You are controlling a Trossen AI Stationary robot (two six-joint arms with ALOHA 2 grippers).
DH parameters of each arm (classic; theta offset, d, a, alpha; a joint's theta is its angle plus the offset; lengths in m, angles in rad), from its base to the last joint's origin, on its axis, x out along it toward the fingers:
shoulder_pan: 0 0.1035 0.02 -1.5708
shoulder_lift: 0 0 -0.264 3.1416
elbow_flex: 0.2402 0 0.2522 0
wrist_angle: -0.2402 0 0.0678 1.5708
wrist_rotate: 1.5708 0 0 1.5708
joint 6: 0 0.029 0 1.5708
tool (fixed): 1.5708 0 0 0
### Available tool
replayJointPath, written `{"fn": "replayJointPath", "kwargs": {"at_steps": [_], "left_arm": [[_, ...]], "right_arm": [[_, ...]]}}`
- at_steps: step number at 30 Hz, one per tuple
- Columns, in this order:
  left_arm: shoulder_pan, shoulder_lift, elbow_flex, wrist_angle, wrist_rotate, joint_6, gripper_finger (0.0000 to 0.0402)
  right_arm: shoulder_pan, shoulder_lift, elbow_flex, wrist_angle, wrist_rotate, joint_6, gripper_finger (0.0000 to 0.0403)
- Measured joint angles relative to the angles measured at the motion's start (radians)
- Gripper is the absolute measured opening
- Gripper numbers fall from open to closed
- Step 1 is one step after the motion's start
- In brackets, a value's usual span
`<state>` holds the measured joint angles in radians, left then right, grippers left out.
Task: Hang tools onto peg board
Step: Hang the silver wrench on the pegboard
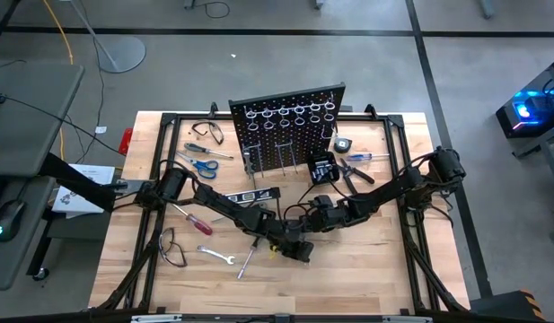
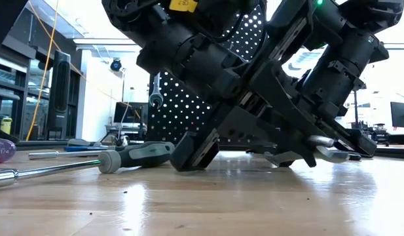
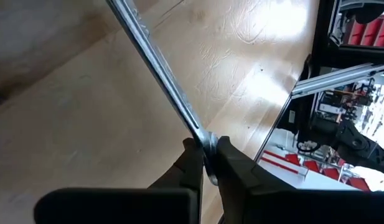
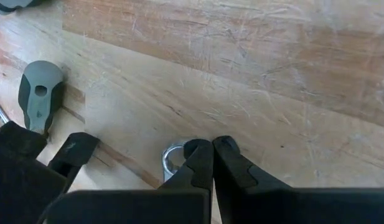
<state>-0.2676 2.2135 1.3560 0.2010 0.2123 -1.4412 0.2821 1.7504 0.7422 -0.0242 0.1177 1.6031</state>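
Steel wrench (image 3: 160, 74), pinched at one end by the closed left end effector (image 3: 207, 163), may pivot and slip; right end effector (image 4: 211, 163) shut, empty.

No text, label, brand or number can be read anywhere here.

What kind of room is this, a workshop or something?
Probably a robotics lab or workshop. Two robot arms work at a framed wooden table on a bare concrete floor, beside a black peg board with hooks and scattered hand tools, like scissors. Desks with computer screens stand around.
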Motion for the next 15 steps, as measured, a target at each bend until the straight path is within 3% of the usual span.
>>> {"fn": "replayJointPath", "kwargs": {"at_steps": [15], "left_arm": [[-0.013, -0.018, -0.003, -0.009, 0.011, 0.070, 0.0003]], "right_arm": [[0.011, -0.012, 0.000, 0.097, 0.001, -0.082, 0.0000]]}}
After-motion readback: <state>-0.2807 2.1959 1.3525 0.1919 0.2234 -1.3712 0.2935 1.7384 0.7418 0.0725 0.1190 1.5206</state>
